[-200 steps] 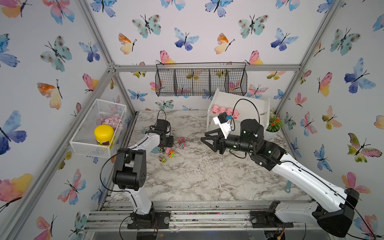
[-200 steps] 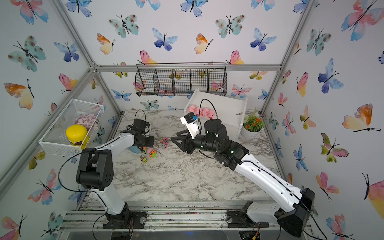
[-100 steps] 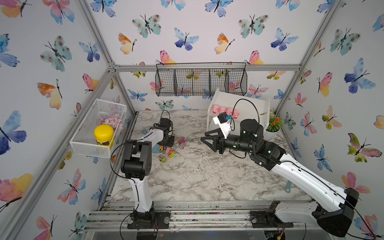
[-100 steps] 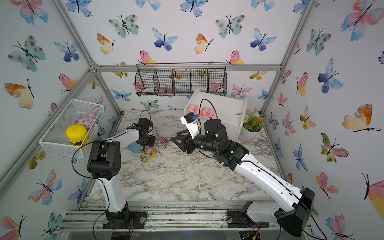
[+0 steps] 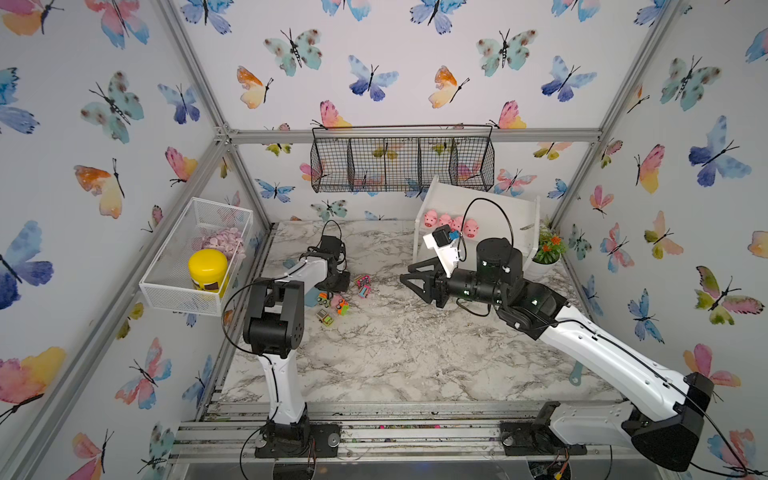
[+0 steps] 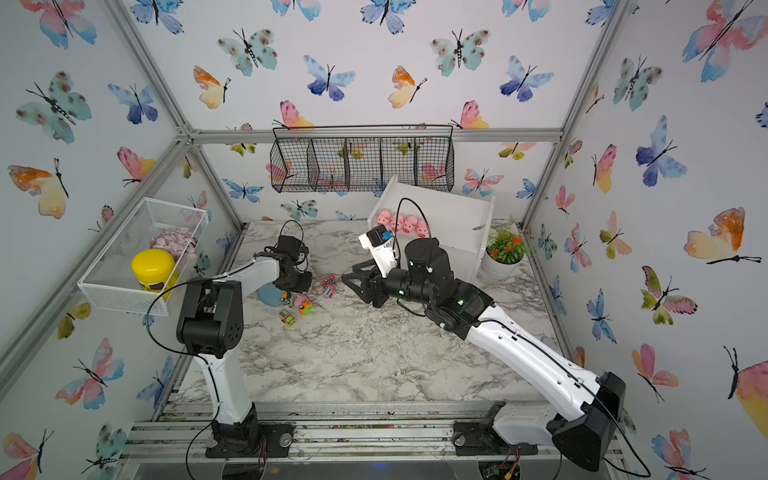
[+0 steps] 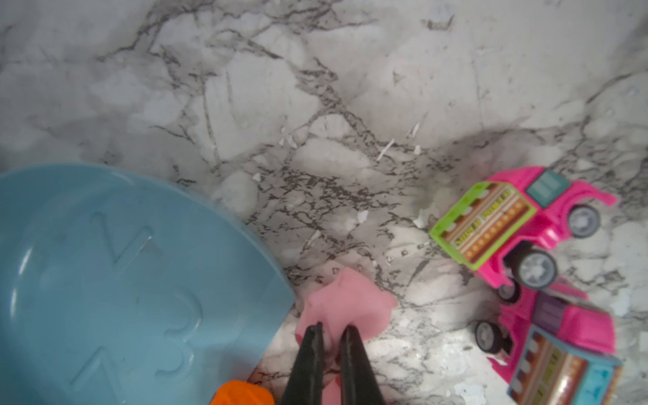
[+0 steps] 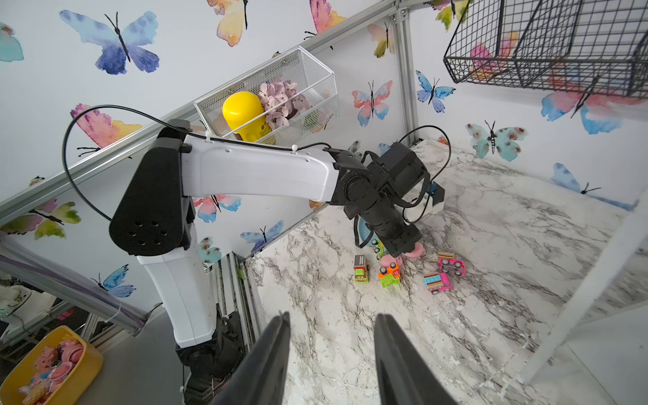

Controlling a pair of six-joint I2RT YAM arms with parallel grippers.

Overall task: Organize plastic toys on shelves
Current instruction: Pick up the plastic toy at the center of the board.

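The left gripper (image 7: 333, 326) is down at the marble table (image 7: 315, 105). Its jaws are squeezed almost together, with a pink pig (image 7: 345, 301) pinched between the tips. The pig sits just beside the rim of the blue dish (image 7: 105, 280). It might be touching the rim, I honestly can't tell. Two pink trucks (image 7: 519, 224) lie close together on the same side of the dish as the pig, a bit farther out. An orange toy (image 7: 242, 394) pokes in right at the dish's edge, but it's too cropped to say what it is.

The right gripper (image 8: 333, 315) hangs in the air well apart from the dish, jaws part open with nothing between them. Its wrist camera shows three more trucks (image 8: 389, 273) on the table near the dish, close to the left arm's tip.

The white shelf (image 5: 490, 208) stands well apart from the dish, at the back of the table beyond the trucks and set at an angle to the wall. Four pigs (image 5: 444, 220) are lined up in a row on it, though I can't tell which board they're on.
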